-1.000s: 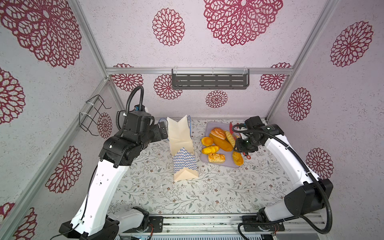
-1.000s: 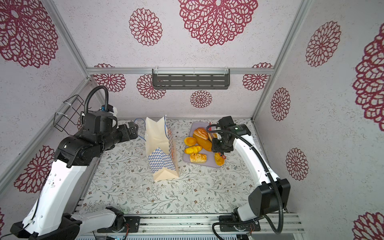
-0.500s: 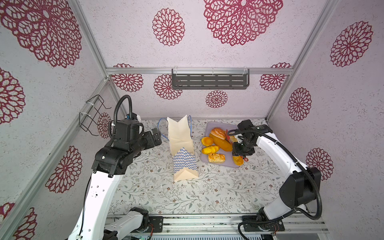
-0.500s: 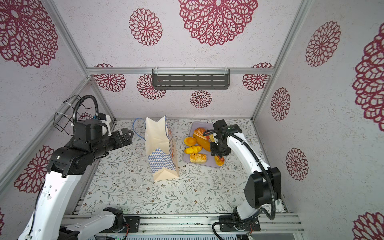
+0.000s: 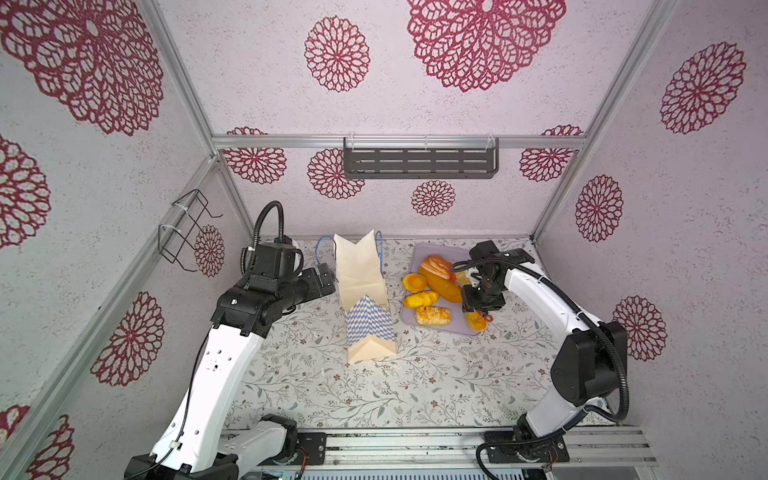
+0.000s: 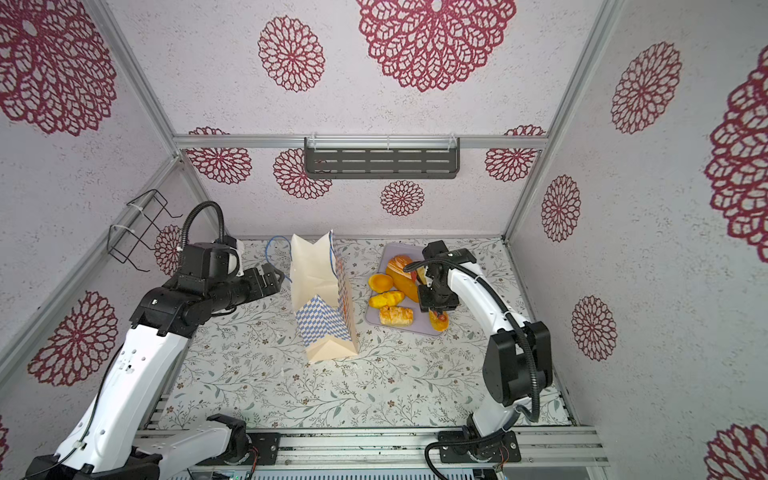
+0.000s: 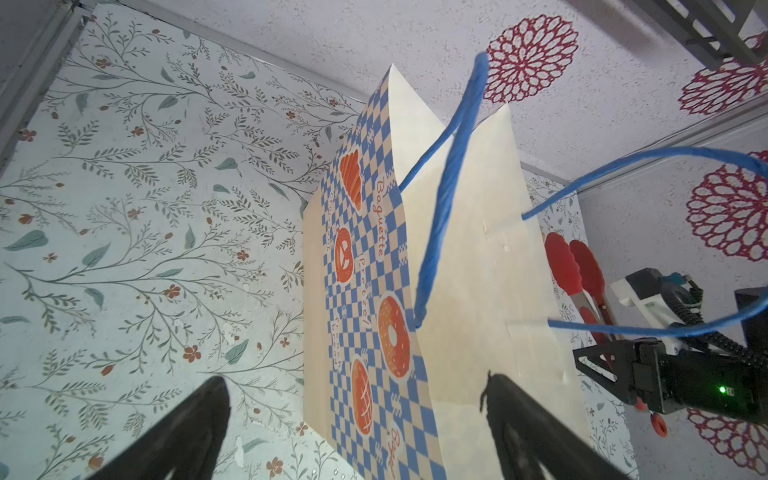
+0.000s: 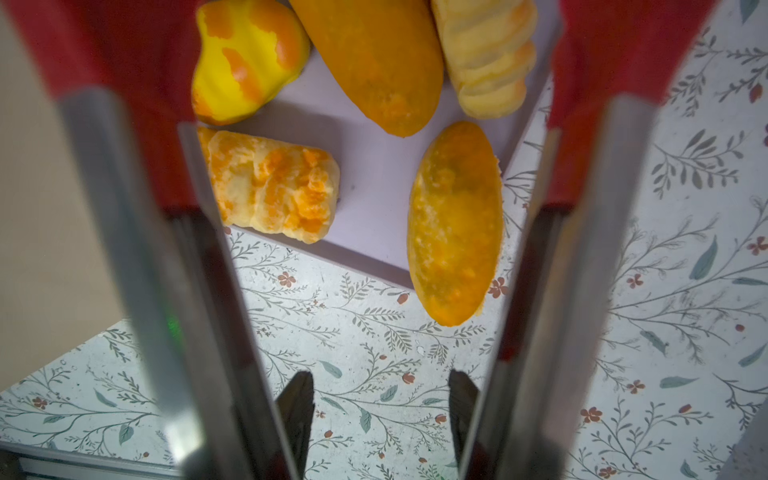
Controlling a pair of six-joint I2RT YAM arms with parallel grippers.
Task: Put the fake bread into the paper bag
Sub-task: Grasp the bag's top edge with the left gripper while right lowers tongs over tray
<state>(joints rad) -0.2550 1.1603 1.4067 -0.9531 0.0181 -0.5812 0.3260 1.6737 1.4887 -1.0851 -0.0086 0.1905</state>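
Observation:
The paper bag [image 5: 360, 279] [image 6: 314, 279] stands upright and open mid-table, its blue cord handles [image 7: 446, 183] loose. My left gripper [image 5: 326, 278] [image 6: 276, 276] [image 7: 357, 415] is open just left of the bag's upper wall. Several pieces of fake bread lie on the lilac tray [image 5: 457, 322] [image 6: 424, 323]. My right gripper [image 5: 478, 303] [image 6: 436, 301] [image 8: 379, 386] holds red-tipped metal tongs [image 7: 573, 266], whose arms are spread. Between those arms lies an oval loaf [image 8: 455, 224] [image 5: 476, 321] at the tray's corner. A flaky pastry [image 8: 270, 183] and a yellow bun [image 8: 245, 58] lie beside it.
A dark slotted shelf [image 5: 419, 162] hangs on the back wall and a wire rack [image 5: 183, 228] on the left wall. The tray sits close to the bag's right side. Enclosure walls bound the floral table on three sides.
The left arm drew back and sank, then brought its open gripper up to the bag's left wall again. The right gripper shifted nearer over the tray's corner, and the tongs spread wider.

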